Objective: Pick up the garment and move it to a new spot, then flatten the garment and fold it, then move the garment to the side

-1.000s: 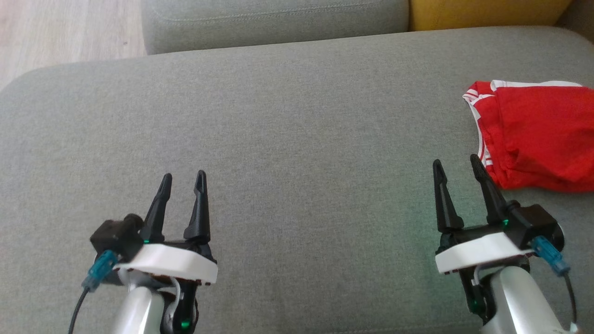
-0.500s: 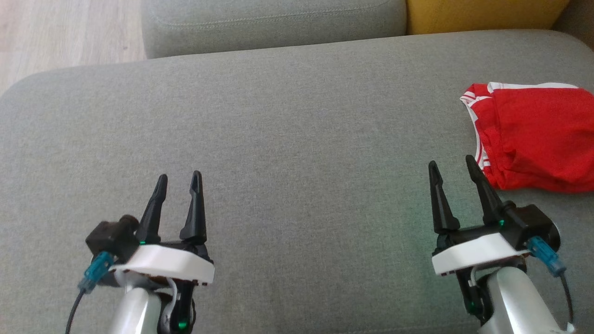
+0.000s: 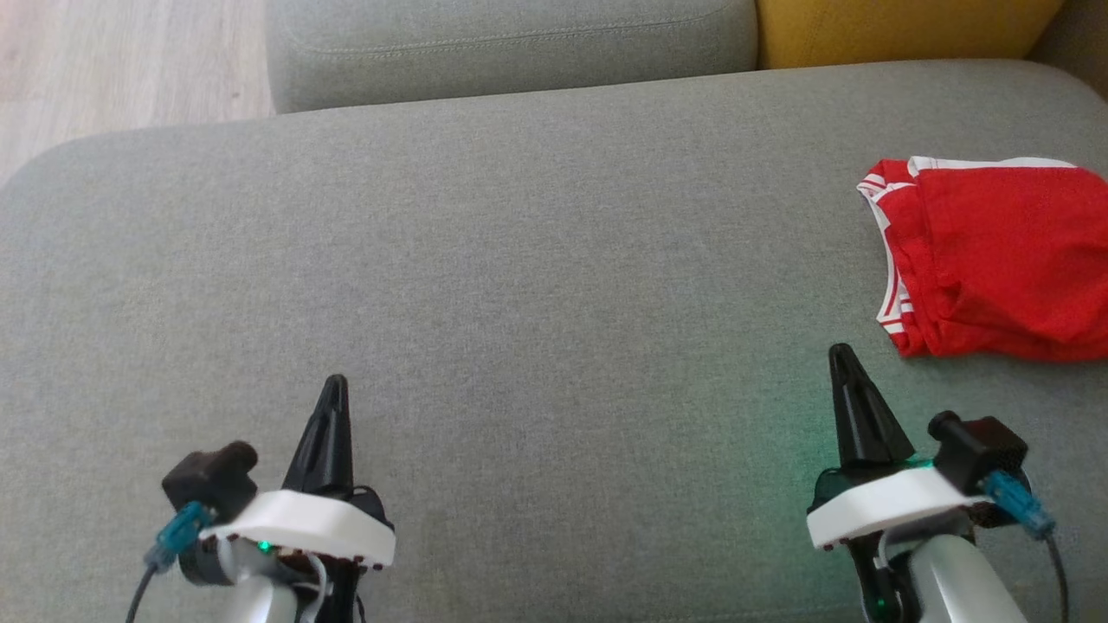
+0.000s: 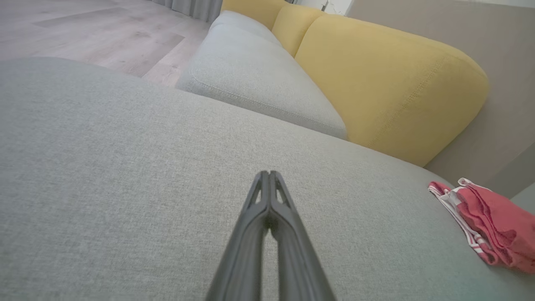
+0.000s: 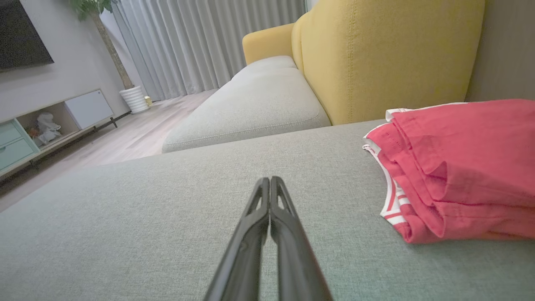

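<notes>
The garment (image 3: 995, 255) is red with white striped trim and lies folded at the right edge of the grey sofa seat (image 3: 537, 277). It shows close at the right of the right wrist view (image 5: 455, 167) and small at the far right of the left wrist view (image 4: 493, 225). My right gripper (image 3: 844, 359) is shut with nothing in it, hovering just left of and nearer than the garment. Far from the garment, at the lower left, my left gripper (image 3: 336, 385) is shut and empty. The tips of each pair (image 4: 268, 174) (image 5: 269, 180) meet over bare seat fabric.
A second grey seat cushion (image 3: 511, 43) and a yellow backrest (image 3: 900, 30) stand behind the seat. Wooden floor (image 3: 112, 61) lies beyond the seat's left end. Curtains (image 5: 200, 46), a potted plant (image 5: 133, 98) and a low cabinet (image 5: 46, 125) stand across the room.
Both grippers have gone from open to shut and have drawn back toward the bottom of the head view. The garment has stayed in place.
</notes>
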